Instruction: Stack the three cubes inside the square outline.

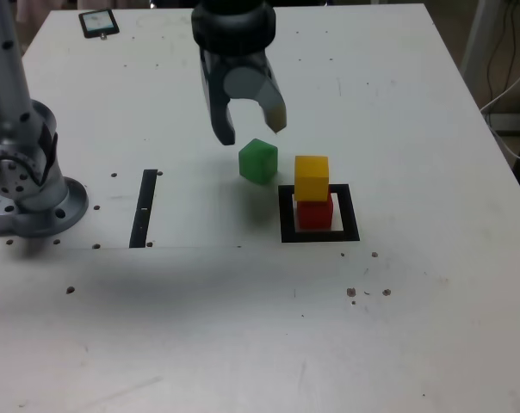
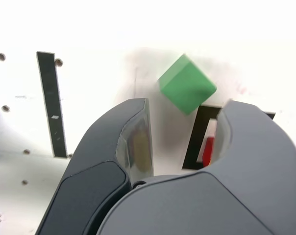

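From where I stood, taking the square outline (image 1: 320, 235) as the marker and reading the exterior view from its left: a narrow black strip (image 1: 145, 207) lay well off to the outline's left. Nearer, the green cube (image 1: 258, 161) sat on the table just outside the outline's far-left corner, turned at an angle. The gripper (image 1: 252, 130) hung just above and behind it, jaws parted and holding nothing. Inside the outline the red cube (image 1: 314, 212) carried the yellow cube (image 1: 312, 177). Two of three were stacked, I judged; the green one remained.
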